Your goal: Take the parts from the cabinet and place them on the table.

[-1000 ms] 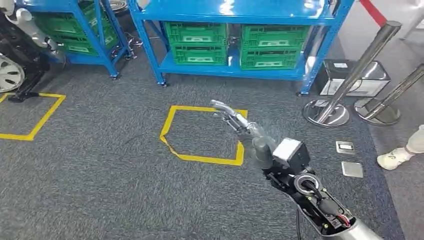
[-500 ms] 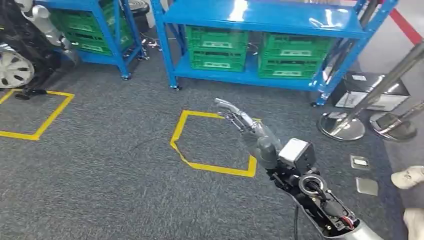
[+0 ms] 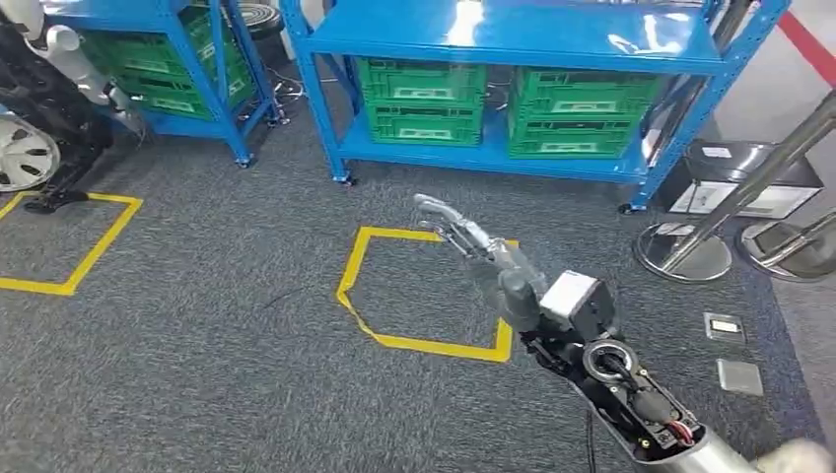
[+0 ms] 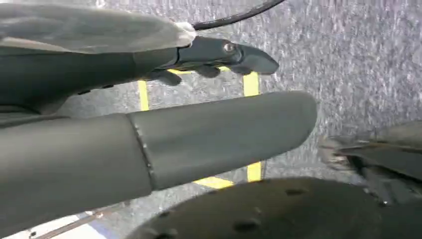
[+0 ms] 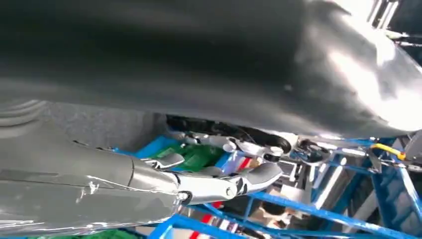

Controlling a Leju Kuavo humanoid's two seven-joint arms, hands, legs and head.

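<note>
Your right hand [image 3: 473, 246] reaches forward over the grey carpet [image 3: 197, 355], above the far edge of the yellow taped outline [image 3: 424, 345] on the floor. Its fingers [image 3: 439, 210] are stretched out almost straight and apart, with nothing between them. In the right wrist view the same hand [image 5: 209, 184] shows its silver fingers loosely extended and empty, with blue shelf bars beyond them.

Your left hand [image 4: 199, 94] hangs low: its wrist view looks down at the carpet and a corner of yellow tape, the thick thumb and the darker fingers [image 4: 234, 55] lie straight and parted, and they hold nothing.

Take the taped outline as your landmark. Directly beyond it stands the blue cabinet [image 3: 493, 30], whose lower shelf carries two stacks of green crates [image 3: 498, 103] side by side. You cannot tell from here whether parts lie inside those crates. Beyond the outline and to the left stands a second blue rack [image 3: 212, 59] with more green crates. To the right of the outline are chrome stanchion bases [image 3: 685, 251] and a slanting chrome post, with a dark box behind them.
</note>
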